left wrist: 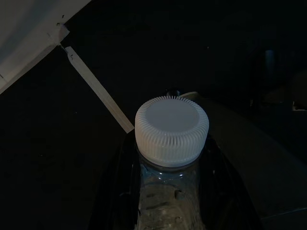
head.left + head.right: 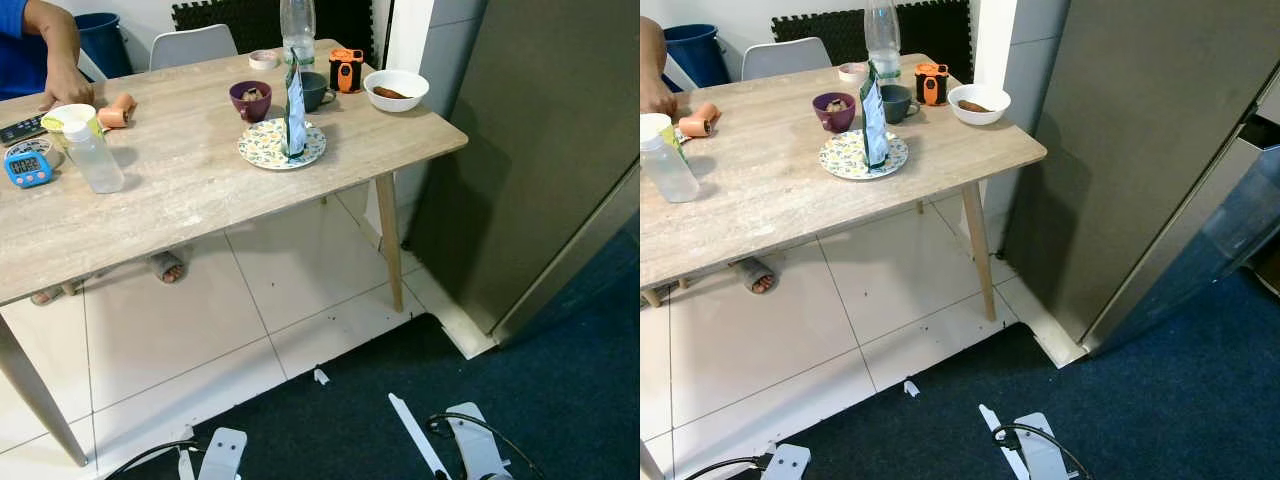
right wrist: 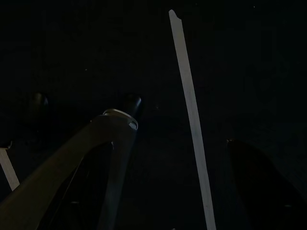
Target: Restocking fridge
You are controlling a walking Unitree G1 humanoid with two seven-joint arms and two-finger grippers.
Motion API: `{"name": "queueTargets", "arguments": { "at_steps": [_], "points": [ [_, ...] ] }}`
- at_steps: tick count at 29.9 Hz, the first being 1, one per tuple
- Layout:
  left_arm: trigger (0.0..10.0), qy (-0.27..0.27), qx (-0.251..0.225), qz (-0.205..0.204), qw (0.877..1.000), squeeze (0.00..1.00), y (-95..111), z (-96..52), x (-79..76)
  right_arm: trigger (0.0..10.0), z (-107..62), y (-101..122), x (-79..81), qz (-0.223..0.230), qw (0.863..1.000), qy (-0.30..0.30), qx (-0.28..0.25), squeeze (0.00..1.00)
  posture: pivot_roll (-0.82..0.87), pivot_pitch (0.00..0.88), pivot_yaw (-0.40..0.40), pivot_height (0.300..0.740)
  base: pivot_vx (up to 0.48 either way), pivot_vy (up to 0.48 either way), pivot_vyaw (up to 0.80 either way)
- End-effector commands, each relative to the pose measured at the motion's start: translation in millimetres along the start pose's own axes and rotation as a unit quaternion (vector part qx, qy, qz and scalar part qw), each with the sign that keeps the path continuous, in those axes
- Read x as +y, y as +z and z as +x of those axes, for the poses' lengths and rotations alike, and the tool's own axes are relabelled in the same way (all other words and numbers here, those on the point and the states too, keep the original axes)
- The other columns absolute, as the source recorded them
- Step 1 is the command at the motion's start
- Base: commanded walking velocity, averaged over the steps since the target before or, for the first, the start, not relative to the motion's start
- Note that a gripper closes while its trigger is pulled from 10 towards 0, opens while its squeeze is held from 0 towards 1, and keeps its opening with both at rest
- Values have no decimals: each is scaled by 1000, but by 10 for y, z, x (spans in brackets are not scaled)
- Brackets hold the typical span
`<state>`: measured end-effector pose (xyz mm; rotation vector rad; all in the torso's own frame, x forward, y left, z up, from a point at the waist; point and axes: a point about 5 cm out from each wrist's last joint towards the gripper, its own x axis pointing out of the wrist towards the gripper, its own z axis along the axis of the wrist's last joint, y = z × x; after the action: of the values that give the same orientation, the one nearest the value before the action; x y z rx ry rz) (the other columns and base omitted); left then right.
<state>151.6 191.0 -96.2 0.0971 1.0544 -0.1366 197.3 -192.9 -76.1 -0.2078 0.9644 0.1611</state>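
Clear plastic bottle with a ribbed white screw cap [image 1: 171, 132] sits clamped between the two black fingers [image 1: 120, 191] of the left end effector [image 1: 170, 196], cap on, neck upright along the fingers. Below it: dark blue carpet [image 2: 560, 400], a thin white strip [image 1: 98, 91] and a corner of white tiled floor [image 1: 29, 38].

Right end effector [image 3: 182, 158]: fingers spread apart, nothing between them, the white strip running through the gap. View is very dark.

Both arms hang low; only the white wrist parts [image 2: 222, 452] show at the bottom edge of the head view, above the carpet.

Ahead and to the left of both end effectors: light wood-grain table [image 2: 200, 180]. On it:
- patterned plate [image 2: 270, 148] carrying an upright blue-white pouch [image 2: 295, 110]
- purple cup [image 2: 250, 100], contents unclear
- dark mug [image 2: 314, 90]
- white bowl [image 2: 396, 88] with a brown item inside
- tall clear bottle [image 2: 297, 30]
- small clear bottle with white cap [image 2: 92, 155]
- blue digital timer [image 2: 27, 168]

A person's hand [image 2: 66, 85] rests on the far-left table edge.

Grey fridge [image 2: 1140, 150] stands ahead-right of the right end effector, beside the table corner.
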Motion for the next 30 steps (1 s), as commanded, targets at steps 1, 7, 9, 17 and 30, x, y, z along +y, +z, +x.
{"name": "queueTargets", "arguments": {
  "at_steps": [1, 7, 9, 17, 30],
  "points": [
    [10000, -54, 26, -14, 998, 0, -143, 14, -303, 10000, -13, -70, -16, 13, 1000, -5, 8, 0, -24, 143, -44, 740, 0, 0, 0],
    [10000, -55, 24, -10, 998, 0, -130, 16, -300, 10000, -14, -81, -11, 15, 1000, -4, 8, 0, -25, 141, -42, 740, 0, 0, 0],
    [10000, -55, 23, -11, 998, 0, -124, 17, -305, 10000, -16, -84, -17, 13, 1000, -4, 8, 0, -24, 135, -45, 740, 0, 0, 0],
    [10000, -56, 22, -13, 998, 0, -119, 19, -311, 10000, -19, -73, -51, 11, 1000, -7, 7, 0, -25, 131, -48, 740, 0, 0, 0],
    [10000, -56, 23, -15, 998, 0, -122, 18, -311, 10000, -16, -65, -40, 11, 1000, -4, 5, 0, -24, 129, -46, 740, 0, 0, 0]
  ]
}}
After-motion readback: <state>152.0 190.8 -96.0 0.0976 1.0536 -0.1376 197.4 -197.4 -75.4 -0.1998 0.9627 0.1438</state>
